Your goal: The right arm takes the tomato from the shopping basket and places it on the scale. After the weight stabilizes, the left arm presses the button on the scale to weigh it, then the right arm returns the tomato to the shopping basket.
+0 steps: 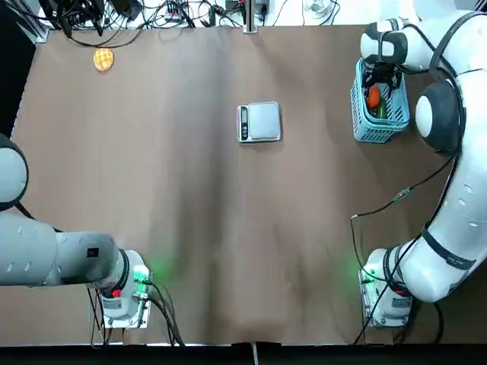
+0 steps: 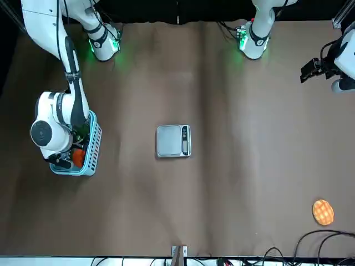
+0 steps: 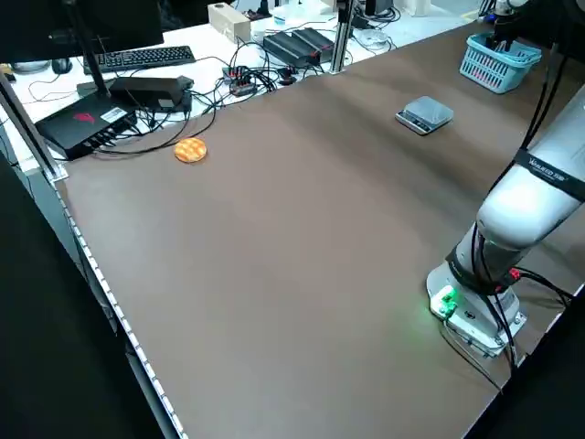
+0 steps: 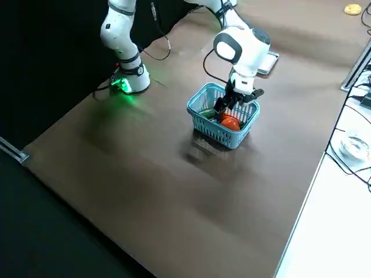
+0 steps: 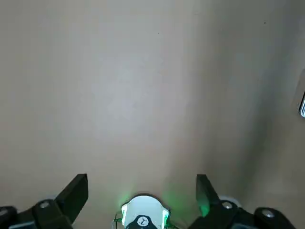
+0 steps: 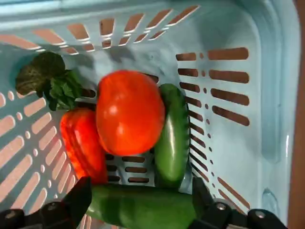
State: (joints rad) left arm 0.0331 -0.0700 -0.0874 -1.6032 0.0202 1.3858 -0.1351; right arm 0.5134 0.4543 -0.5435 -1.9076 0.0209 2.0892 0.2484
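Note:
The light-blue shopping basket point(image 1: 358, 114) point(image 2: 93, 145) point(image 4: 215, 136) stands at the table's far right. The orange-red tomato point(image 6: 128, 112) point(image 1: 373, 97) point(image 4: 230, 122) lies inside it among other vegetables. My right gripper point(image 6: 140, 188) point(image 4: 233, 103) hangs open just over the basket's contents, its fingers either side of a spot beside the tomato, holding nothing. The silver scale point(image 1: 260, 122) point(image 2: 173, 141) point(image 3: 425, 116) sits bare at the table's middle, its dark strip toward my left. At the left edge my left gripper point(image 5: 140, 191) point(image 2: 316, 67) is raised and open above bare table.
In the basket point(image 6: 238, 71) also lie green cucumbers point(image 6: 172, 138), a red pepper point(image 6: 83, 143) and a leafy green piece point(image 6: 47, 76). A yellow-orange waffle-like disc point(image 1: 103, 58) point(image 3: 190, 149) lies at the far left corner. Cables run along the table's far edge.

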